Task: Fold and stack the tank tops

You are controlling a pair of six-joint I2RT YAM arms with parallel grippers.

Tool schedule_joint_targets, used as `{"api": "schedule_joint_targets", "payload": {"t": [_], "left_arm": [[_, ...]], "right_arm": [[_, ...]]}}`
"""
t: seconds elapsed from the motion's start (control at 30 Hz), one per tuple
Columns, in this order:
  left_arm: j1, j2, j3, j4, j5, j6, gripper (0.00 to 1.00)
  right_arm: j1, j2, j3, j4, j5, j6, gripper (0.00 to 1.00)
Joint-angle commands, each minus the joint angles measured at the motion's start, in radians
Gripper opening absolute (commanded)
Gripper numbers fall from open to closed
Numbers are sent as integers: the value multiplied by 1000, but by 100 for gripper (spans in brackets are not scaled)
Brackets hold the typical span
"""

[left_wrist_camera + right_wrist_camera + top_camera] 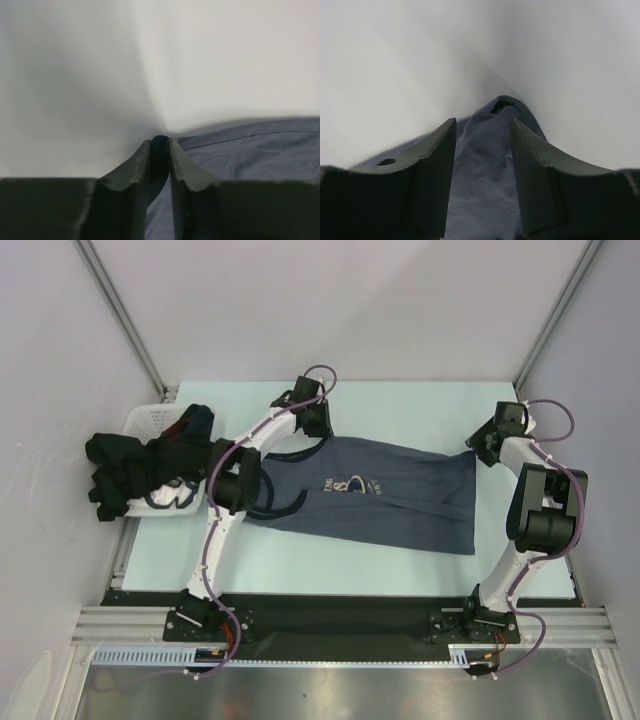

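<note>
The slate blue-grey tank top lies spread flat across the table, its white chest logo facing up and its neck toward the left. My left gripper sits at the top's far armpit. In the left wrist view its jaws are pinched on the dark trim of the cloth. My right gripper hovers at the far right hem corner. Its jaws stand open, and the blue cloth lies loose between them. The black tank top is heaped over the basket at the left.
A white laundry basket stands at the table's left edge, with dark clothes spilling out of it. The pale table surface reaches back to grey walls and metal frame posts. Both arm bases are bolted at the near edge.
</note>
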Motion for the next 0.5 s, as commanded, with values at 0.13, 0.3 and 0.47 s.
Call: {"api": "schedule_joint_targets", "payload": {"t": [0.13, 0.3, 0.47], "left_arm": [[5, -33, 14, 37, -5, -3, 2], [14, -62, -12, 69, -7, 3, 0], [16, -61, -12, 84, 7, 14, 0]], "right_arm": [[1, 7, 20, 24, -14, -3, 52], [11, 55, 55, 17, -28, 3, 53], [22, 125, 126, 16, -34, 12, 40]]}}
